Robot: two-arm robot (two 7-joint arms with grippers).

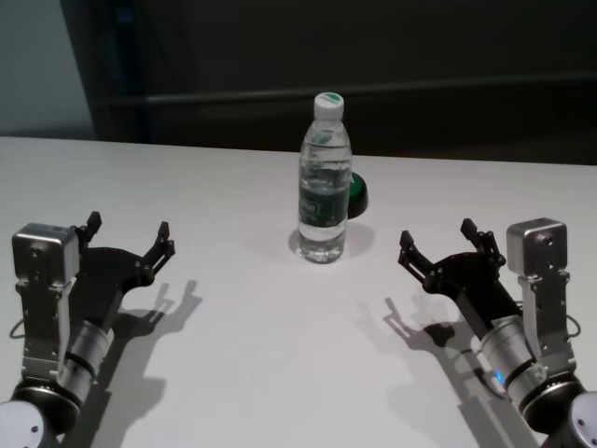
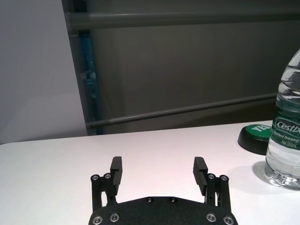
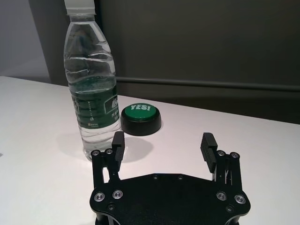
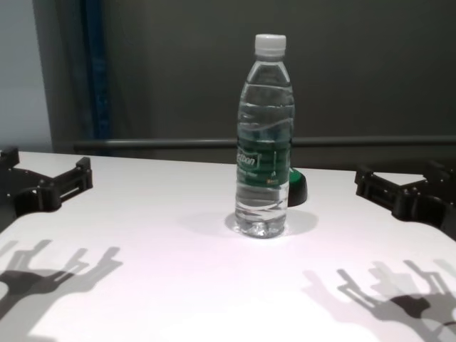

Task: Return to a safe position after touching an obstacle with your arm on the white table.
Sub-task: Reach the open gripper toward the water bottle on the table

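Obstacle [image 1: 324, 177] upright mid-table [image 1: 233, 373], full, likely heavy, thin-walled, slippery; best taken at label band. Left pincer [image 1: 129, 238] and right pincer [image 1: 440, 245] both apart, empty, flanking.

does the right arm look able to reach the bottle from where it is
Probably yes: the right gripper hangs open beside the bottle, with only bare white table between them.

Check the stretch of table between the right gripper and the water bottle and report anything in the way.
Nothing visible stands between them. The right gripper is open, apart from the water bottle, with bare white table between. The green button sits behind the bottle.
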